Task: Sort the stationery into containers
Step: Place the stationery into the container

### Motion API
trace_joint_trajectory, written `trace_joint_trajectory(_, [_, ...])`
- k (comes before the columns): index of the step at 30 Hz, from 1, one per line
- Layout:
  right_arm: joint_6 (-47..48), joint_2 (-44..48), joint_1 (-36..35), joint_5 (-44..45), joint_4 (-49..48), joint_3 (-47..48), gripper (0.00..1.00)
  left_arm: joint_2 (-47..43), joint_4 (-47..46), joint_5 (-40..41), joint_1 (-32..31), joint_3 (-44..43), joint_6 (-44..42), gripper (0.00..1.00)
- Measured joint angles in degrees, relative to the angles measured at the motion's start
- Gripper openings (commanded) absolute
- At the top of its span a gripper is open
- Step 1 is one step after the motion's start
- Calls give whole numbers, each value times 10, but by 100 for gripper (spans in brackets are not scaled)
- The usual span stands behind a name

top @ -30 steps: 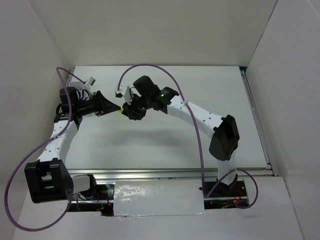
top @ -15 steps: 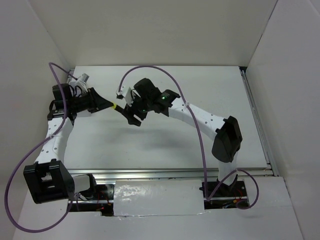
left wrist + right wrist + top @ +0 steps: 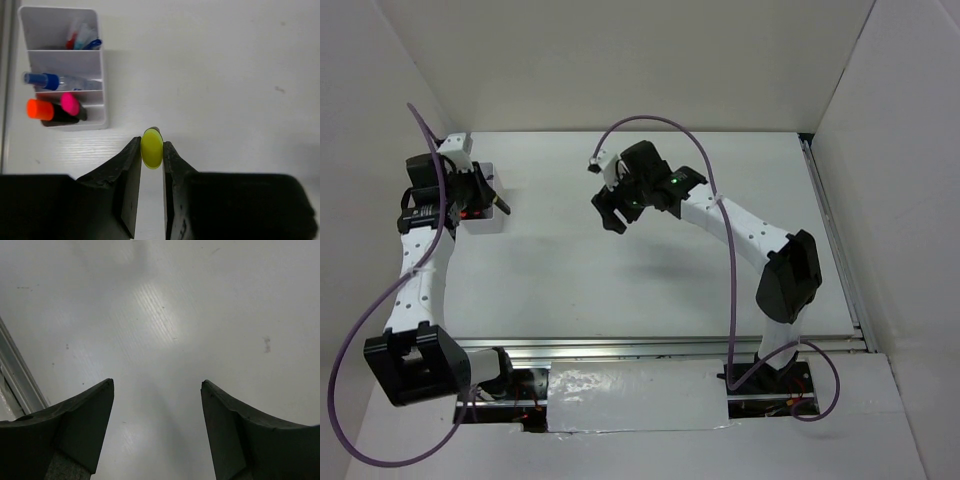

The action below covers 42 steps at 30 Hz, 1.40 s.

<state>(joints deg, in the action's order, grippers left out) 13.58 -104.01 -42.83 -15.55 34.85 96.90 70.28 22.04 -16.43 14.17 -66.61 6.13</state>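
Left gripper (image 3: 151,145): fingers narrow, pinching short black yellow-capped highlighter (image 3: 151,149) over white table (image 3: 200,300), near box | small white translucent compartment box (image 3: 103,85), far left: orange-capped highlighter (image 3: 42,110) and pink-capped highlighter (image 3: 72,106) in one end cell, clear blue-capped bottle (image 3: 60,81) in middle, red and blue pens (image 3: 82,42) in other end | right gripper (image 3: 157,382): fingers wide, empty, far centre.

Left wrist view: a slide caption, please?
Left gripper pinching a yellow-capped highlighter near the white translucent compartmented box.
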Motion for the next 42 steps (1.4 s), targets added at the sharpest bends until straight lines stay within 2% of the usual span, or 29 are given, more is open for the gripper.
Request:
trace_joint_trajectory(6, [-7,-1,23,1,3,23,76,51,-6,78,7,-7,-24,0])
trace_joint_trajectory(15, [-7,-3,29,-1,9,28,76,66,-37,134,7,-14,-59,3])
trace_joint_trajectory(24, [-7,-17,30,-3,21,50,76,75,-84,135,7,-12,-92,6])
trace_joint_trajectory(42, [-7,-31,30,-7,29,60,76,130,-116,125,7,-10,-93,9])
